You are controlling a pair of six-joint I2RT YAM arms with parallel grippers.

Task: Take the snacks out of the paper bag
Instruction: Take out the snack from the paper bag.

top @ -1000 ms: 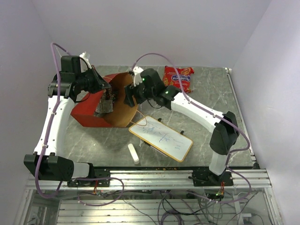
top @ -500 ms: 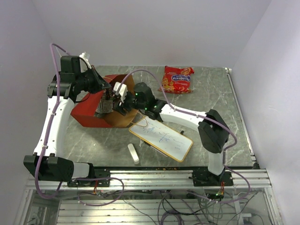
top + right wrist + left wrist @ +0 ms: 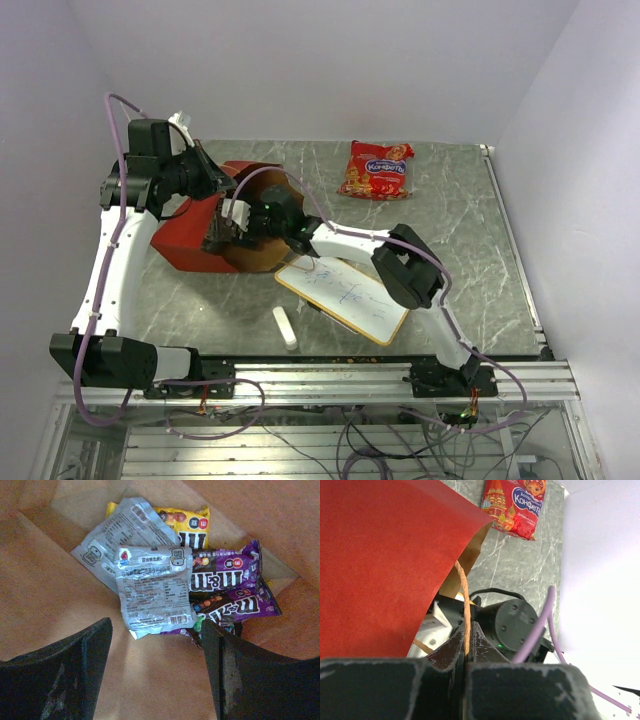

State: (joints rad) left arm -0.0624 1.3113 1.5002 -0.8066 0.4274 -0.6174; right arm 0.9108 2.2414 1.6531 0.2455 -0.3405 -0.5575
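**Top view.** We see the paper bag [image 3: 185, 243] lying on its side at the left of the table, its mouth facing right. The right gripper [image 3: 240, 222] reaches into that mouth, and the left gripper [image 3: 222, 200] sits at the bag's upper edge. One red-orange snack packet [image 3: 377, 168] lies on the table, well apart from the bag and beyond the whiteboard [image 3: 345, 295].

**Left wrist view.** We see the left fingers pressed together on the twine handle [image 3: 464, 595], beside the red bag wall.

**Right wrist view.** We see the right jaws standing apart and gripping nothing. Below them, silvery wrappers [image 3: 152, 592], a yellow pack [image 3: 190, 527] and purple packs [image 3: 232, 577] lie on the brown bag floor.
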